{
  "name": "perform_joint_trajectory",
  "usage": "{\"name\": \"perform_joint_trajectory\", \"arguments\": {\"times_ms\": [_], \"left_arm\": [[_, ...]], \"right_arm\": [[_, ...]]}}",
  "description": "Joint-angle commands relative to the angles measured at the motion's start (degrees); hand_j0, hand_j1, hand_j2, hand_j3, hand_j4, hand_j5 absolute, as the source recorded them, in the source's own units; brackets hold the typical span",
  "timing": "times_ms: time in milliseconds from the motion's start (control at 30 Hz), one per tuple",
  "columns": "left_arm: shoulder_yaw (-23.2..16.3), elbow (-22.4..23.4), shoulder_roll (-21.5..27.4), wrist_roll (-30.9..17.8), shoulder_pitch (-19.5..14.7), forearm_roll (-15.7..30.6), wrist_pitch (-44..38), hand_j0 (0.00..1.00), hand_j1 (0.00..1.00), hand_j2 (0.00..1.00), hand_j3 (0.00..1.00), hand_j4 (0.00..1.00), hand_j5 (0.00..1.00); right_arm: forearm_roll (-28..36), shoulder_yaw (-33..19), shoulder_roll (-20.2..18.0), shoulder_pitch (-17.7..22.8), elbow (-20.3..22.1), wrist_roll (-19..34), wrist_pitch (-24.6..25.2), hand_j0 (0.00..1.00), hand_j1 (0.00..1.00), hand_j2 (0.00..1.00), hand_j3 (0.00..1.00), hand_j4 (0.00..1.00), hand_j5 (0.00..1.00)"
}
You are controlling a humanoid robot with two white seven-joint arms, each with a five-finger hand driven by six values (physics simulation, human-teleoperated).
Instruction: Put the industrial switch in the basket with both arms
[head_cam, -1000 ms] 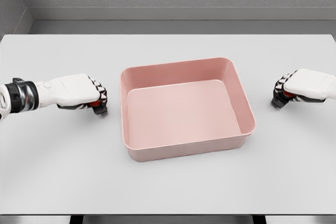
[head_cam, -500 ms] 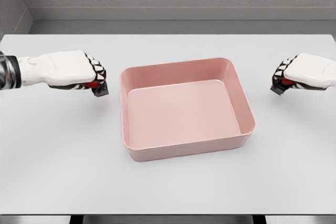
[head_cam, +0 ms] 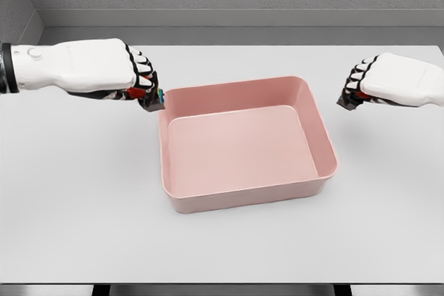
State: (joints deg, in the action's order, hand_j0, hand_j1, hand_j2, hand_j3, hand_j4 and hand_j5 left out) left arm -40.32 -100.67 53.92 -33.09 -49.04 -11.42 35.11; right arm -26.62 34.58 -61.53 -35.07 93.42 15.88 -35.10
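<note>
Hands each clenched on a small dark switch, 1 either side of the pink basket [head_cam: 316, 112].

Left hand [head_cam: 104, 71] was up over the table [head_cam: 83, 192] w/ fingers curled tight round a switch [head_cam: 152, 97], dark body w/ red and a bit of teal showing below the knuckles; that switch sat just at the basket's upper-left corner, about level w/ the rim, can't tell if touching. Right hand [head_cam: 388, 81] was also closed on a 2nd switch [head_cam: 348, 99], mostly hidden, dark w/ a red patch, held near the basket's right side but clearly apart from it. Basket sat mid-table, rounded corners, nothing inside. Both arms came in from the frame edges, roughly level w/ each other.
</note>
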Motion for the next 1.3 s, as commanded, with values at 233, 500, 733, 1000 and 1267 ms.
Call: {"name": "perform_joint_trajectory", "arguments": {"times_ms": [233,500,733,1000,1267], "left_arm": [[-3.2,-0.3,-4.5,0.0,0.0,0.9,-0.1,0.43,0.43,0.43,0.43,0.43,0.43],[-3.5,-0.3,-5.4,0.3,0.0,0.9,-0.1,0.83,0.83,0.83,0.83,0.83,0.83],[-3.4,-0.1,-5.2,0.6,0.0,0.9,-0.1,1.0,1.0,1.0,1.0,1.0,1.0],[-1.8,11.8,2.2,5.1,0.8,12.5,-0.1,1.0,1.0,1.0,1.0,1.0,1.0],[-2.0,25.2,4.7,5.1,6.7,17.6,-0.1,1.0,1.0,1.0,1.0,1.0,1.0]], "right_arm": [[2.2,-1.6,0.1,0.0,5.6,-0.2,0.1,0.44,0.44,0.44,0.44,0.44,0.44],[2.5,-2.1,2.4,-0.4,6.5,-0.2,0.1,0.44,0.44,0.44,0.44,0.44,0.44],[2.5,-2.0,5.8,-0.2,6.5,0.0,0.1,0.44,0.44,0.44,0.44,0.44,0.44],[2.4,-1.1,9.1,0.4,6.6,0.2,0.1,0.44,0.44,0.44,0.44,0.44,0.44],[2.5,1.0,12.0,0.4,6.6,0.2,0.1,0.76,0.76,0.76,0.76,0.76,0.76]]}}
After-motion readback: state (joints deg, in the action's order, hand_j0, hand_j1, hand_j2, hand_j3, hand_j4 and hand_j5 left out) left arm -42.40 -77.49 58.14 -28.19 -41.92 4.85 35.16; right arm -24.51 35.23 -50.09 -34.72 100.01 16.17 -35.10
